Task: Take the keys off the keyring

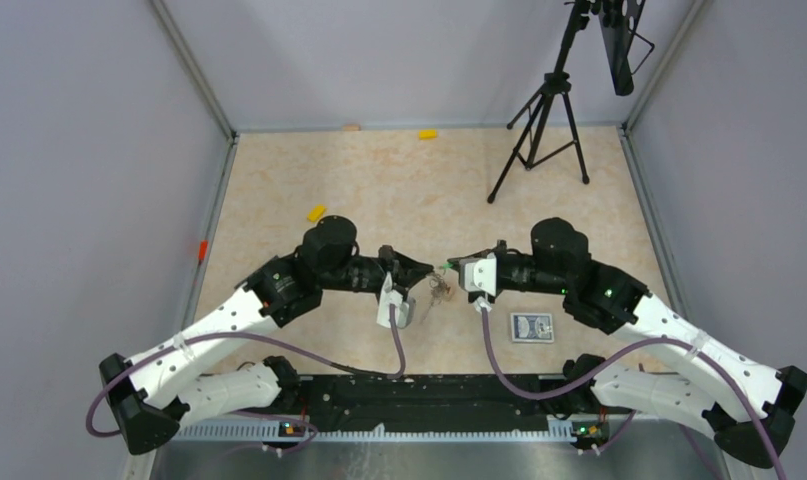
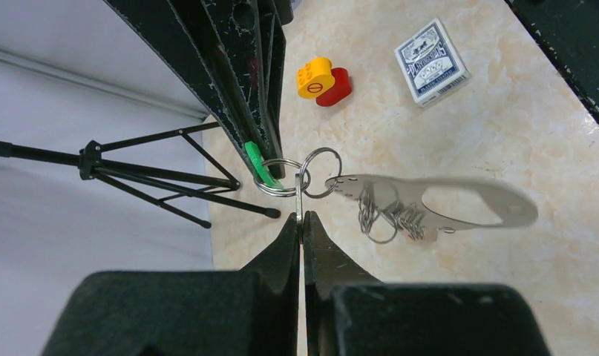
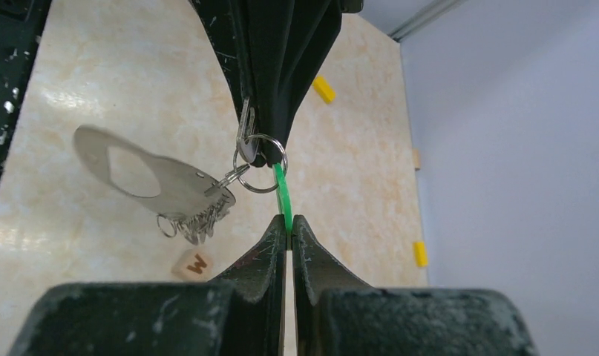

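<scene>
My left gripper (image 2: 301, 219) is shut on a thin silvery key seen edge-on, linked to two small split rings (image 2: 281, 180). My right gripper (image 3: 289, 220) is shut on the green key (image 3: 283, 194), which hangs on the same split ring (image 3: 263, 165). The flat grey keyring (image 2: 459, 205) hangs off the rings in the air, with a bunch of small wire rings (image 2: 389, 219) under it. It also shows in the right wrist view (image 3: 151, 176). In the top view the two grippers meet tip to tip over the table's middle (image 1: 441, 268).
A card deck (image 1: 531, 327) lies near the right arm. A wooden cube marked W (image 3: 191, 263) sits below the keyring. A yellow and red block (image 2: 322, 80), other yellow blocks (image 1: 317, 212) and the black tripod (image 1: 544, 120) stand farther back.
</scene>
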`<action>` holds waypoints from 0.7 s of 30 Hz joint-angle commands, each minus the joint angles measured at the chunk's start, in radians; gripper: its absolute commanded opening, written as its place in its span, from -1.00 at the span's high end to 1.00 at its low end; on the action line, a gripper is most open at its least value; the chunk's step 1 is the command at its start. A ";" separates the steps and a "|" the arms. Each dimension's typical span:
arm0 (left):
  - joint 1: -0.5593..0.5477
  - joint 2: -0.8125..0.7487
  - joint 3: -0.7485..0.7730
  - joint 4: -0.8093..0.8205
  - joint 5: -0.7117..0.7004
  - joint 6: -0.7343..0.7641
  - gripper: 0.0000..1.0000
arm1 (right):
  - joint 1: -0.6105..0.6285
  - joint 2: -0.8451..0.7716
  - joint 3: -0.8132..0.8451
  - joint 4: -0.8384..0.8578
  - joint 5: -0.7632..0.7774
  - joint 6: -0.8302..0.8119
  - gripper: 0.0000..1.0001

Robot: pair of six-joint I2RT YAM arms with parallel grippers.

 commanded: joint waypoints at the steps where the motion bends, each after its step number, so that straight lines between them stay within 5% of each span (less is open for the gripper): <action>1: -0.003 0.026 0.049 0.013 0.032 0.043 1.00 | -0.001 -0.023 0.036 0.101 0.003 -0.125 1.00; 11: -0.003 0.042 0.022 0.059 0.057 0.010 1.00 | -0.001 0.006 0.077 0.041 -0.044 -0.297 1.00; 21: -0.003 0.030 -0.057 0.203 0.112 -0.090 1.00 | 0.000 0.072 0.165 -0.071 -0.104 -0.415 0.79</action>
